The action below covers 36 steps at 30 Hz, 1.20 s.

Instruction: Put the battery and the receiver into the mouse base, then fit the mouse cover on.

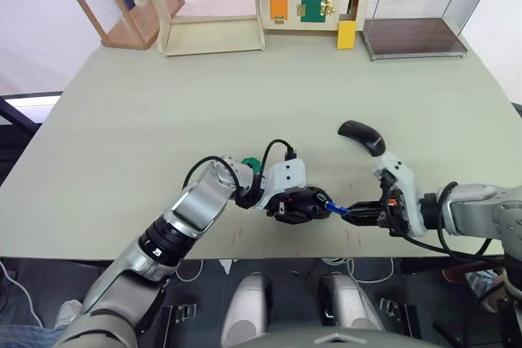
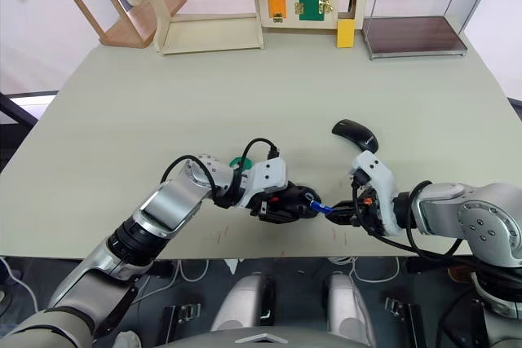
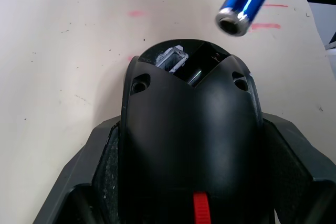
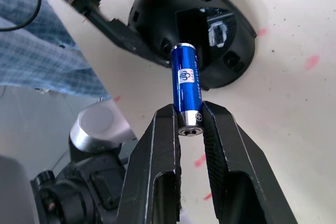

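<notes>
Both grippers are occupied: the small blue cylindrical battery point(image 4: 186, 87), smooth and slippery, is pinched at its rear end by the right gripper point(image 4: 190, 124) beside the black oval mouse base point(image 3: 191, 145), clamped by the left gripper point(image 1: 295, 209).

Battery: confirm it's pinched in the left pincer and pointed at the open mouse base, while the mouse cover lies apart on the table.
Wrong pincer. The battery is pinched in the right pincer, as the right wrist view shows; the left pincer holds the mouse base. The rest stands: the battery points at the open base, and the mouse cover lies apart on the table.
</notes>
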### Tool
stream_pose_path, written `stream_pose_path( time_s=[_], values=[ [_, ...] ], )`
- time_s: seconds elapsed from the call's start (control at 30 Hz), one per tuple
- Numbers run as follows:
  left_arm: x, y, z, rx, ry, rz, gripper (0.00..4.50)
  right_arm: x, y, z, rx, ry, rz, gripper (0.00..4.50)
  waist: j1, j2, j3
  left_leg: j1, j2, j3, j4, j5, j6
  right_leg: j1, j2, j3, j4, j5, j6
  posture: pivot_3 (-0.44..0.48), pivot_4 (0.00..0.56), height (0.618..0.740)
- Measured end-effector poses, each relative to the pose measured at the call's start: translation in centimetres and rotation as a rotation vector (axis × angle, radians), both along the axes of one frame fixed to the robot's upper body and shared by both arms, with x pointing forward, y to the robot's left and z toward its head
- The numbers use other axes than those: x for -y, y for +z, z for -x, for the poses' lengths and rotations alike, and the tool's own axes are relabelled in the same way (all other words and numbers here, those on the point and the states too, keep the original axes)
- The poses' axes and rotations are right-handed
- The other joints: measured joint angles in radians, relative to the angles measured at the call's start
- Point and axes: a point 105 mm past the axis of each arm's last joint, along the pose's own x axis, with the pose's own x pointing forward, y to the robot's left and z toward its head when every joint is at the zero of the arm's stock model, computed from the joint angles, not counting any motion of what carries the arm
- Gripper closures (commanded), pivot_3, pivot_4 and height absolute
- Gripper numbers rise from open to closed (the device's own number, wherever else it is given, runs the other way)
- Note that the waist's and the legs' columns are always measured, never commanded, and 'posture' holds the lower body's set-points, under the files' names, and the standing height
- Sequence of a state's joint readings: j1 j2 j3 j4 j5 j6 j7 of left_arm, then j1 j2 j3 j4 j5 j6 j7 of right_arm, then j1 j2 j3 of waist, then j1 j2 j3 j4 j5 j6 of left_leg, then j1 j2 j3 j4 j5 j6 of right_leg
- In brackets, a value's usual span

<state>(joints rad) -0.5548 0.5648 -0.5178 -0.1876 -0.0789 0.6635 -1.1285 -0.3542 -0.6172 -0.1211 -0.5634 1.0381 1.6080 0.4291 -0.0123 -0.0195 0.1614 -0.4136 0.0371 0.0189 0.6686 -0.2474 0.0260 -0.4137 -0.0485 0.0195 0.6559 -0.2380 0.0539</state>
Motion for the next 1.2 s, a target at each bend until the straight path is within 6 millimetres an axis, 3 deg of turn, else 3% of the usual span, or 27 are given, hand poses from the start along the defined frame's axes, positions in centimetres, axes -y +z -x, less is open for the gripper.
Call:
stream_pose_path(
  time_s=[0.63, 1.2],
  values=[
    [0.0, 0.1, 0.2, 0.002, -0.003, -0.012, 1.58, -1.3, -1.5, -1.1, -0.096, -0.060, 0.028, 4.38, -0.003, 0.000, 0.000, 0.000, 0.000, 0.000, 0.000, 0.000, 0.000, 0.000, 0.000, 0.000, 0.000, 0.000, 0.000, 0.000, 0.150, 0.740],
    [-0.1, 0.1, 0.3, 0.002, -0.003, -0.020, 1.58, -2.2, -1.3, -1.7, -0.134, -0.067, 0.053, 4.38, -0.004, 0.000, 0.000, 0.000, 0.001, 0.000, 0.000, 0.000, 0.000, 0.000, 0.001, 0.000, 0.000, 0.000, 0.000, 0.000, 0.150, 0.740]
  ],
)
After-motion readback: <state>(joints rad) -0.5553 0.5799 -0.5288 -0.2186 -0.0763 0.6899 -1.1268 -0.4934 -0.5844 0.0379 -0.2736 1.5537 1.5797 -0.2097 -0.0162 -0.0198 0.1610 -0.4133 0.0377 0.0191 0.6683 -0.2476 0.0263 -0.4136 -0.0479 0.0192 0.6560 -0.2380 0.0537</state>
